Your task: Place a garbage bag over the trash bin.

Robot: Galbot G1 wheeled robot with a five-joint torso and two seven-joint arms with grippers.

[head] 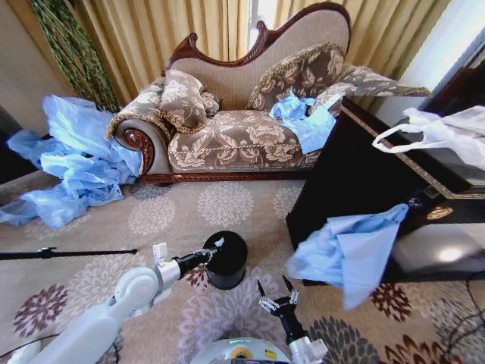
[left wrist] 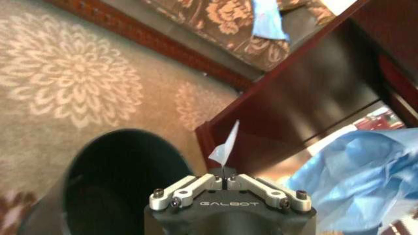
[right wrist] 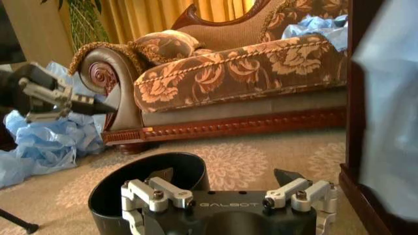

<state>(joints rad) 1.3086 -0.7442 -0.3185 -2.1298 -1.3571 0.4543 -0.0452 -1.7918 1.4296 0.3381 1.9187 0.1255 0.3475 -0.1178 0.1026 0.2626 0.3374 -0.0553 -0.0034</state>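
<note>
The trash bin (head: 226, 259) is a small black cylinder standing upright on the patterned carpet, its mouth bare (left wrist: 117, 181) (right wrist: 140, 171). My left gripper (head: 210, 252) (left wrist: 225, 178) hovers at the bin's rim, shut on a small pale scrap of plastic (left wrist: 225, 144). It also appears farther off in the right wrist view (right wrist: 104, 105). A light-blue garbage bag (head: 352, 250) (left wrist: 359, 176) hangs off the corner of a dark table, to the right of the bin. My right gripper (head: 276, 292) (right wrist: 222, 177) is open and empty, low between bin and bag.
The dark wooden table (head: 364, 174) blocks the right side, with a white handled bag (head: 447, 129) on top. A sofa (head: 242, 136) behind carries more blue plastic (head: 303, 117). A big heap of blue sheeting (head: 68, 163) lies at left. A black rod (head: 68, 252) rests on the carpet.
</note>
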